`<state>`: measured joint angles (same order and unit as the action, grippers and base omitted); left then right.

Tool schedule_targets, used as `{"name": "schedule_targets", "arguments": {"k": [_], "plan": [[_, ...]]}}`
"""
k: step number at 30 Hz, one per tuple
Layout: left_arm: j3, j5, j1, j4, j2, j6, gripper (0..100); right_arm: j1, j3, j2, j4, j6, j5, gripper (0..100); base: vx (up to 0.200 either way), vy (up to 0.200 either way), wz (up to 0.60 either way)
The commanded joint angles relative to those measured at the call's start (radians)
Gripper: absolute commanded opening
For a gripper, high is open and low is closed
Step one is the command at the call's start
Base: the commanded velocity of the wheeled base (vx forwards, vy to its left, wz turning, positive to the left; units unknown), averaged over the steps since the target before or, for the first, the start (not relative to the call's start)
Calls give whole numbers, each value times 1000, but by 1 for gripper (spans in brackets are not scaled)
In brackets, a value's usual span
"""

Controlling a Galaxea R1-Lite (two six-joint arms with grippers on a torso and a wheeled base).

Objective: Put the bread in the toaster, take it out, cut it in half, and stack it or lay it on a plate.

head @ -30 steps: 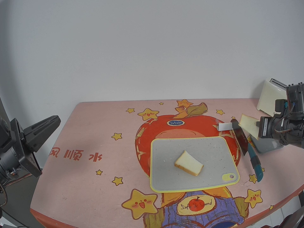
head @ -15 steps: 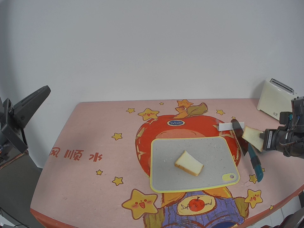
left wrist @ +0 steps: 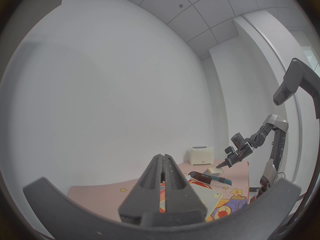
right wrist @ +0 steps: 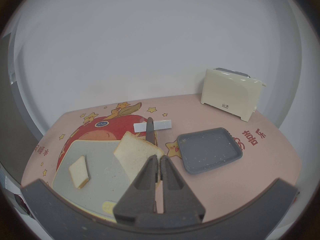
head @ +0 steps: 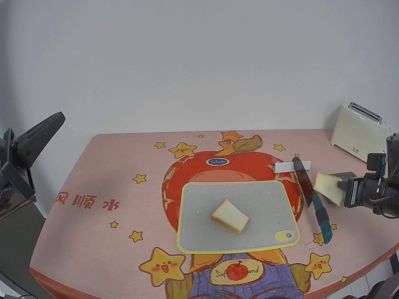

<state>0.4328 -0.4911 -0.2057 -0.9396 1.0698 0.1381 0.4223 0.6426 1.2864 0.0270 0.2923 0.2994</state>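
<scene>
Head view: the right gripper [head: 340,186] hangs over the table's right side, clamped on one bread half [head: 327,187] just past the knife [head: 308,187]. The other half [head: 230,215] lies on the cutting board [head: 266,196]. The left gripper [head: 58,121] sits well off to the left.

Left wrist view: its fingers are pressed together on nothing.

Right wrist view: the grey tray [right wrist: 209,149] waits near the held piece, with the toaster [right wrist: 231,97] beyond it.

The cutting looks done and the plating is under way. The next move calls for swinging over the tray, lowering the piece and releasing it flat.
</scene>
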Motion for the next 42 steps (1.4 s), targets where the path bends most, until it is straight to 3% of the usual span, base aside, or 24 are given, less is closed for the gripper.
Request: {"name": "schedule_targets", "arguments": {"k": [1,15,17,21,39,42], "plan": [[-2,0,0,1,1,0,0,0,3,4,2,1,-17,0,0,-200,0],[0,5,0,-2,1,-11,0,-5,-1,-4,4,1,-20,0,0,-200,0],[0,6,0,-2,1,-29,0,-22,2,-2,4,-1,-26,0,0,0,0],[-5,3,0,-1,2,-38,0,-37,2,-1,5,-1,-31,0,0,0,0],[-9,3,0,2,2,-40,0,-37,5,11,5,2,-31,0,0,0,0],[-9,2,0,4,2,-40,0,-36,20,51,4,56,-34,0,0,0,0]]}}
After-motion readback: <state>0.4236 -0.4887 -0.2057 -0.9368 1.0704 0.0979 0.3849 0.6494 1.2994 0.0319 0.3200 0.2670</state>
